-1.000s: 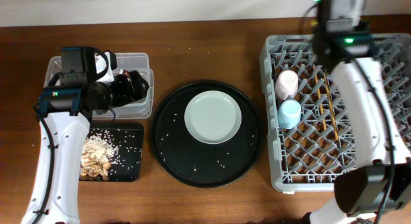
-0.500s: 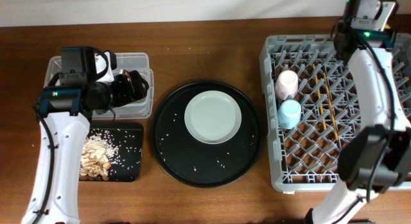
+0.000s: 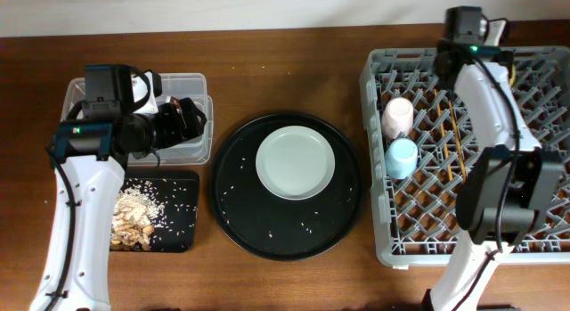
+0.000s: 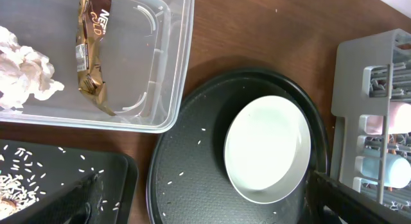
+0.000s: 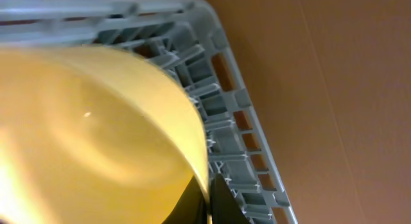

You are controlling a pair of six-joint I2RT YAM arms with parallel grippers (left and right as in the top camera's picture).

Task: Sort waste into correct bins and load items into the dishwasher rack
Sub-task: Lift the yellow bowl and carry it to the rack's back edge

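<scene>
My right gripper (image 5: 209,192) is shut on the rim of the yellow bowl (image 5: 90,134), held over the far corner of the grey dishwasher rack (image 5: 250,121). In the overhead view that arm's wrist (image 3: 463,30) covers the bowl at the rack's (image 3: 378,79) far edge. A pink cup (image 3: 398,116), a blue cup (image 3: 402,157) and chopsticks (image 3: 454,137) sit in the rack. My left gripper (image 4: 205,214) is open and empty, hovering by the clear tub (image 4: 173,89), which holds the tissue (image 4: 22,70) and wrapper (image 4: 90,51). The pale plate (image 3: 295,161) lies on the round tray.
The large round black tray (image 3: 240,213) with scattered rice sits mid-table. The shallow black tray (image 3: 178,224) in front of the clear tub (image 3: 191,84) holds food scraps (image 3: 134,224) and rice. Bare wood lies between tray and rack.
My right arm swung right along the rack's far edge and has come back left with the bowl. My left arm has not moved.
</scene>
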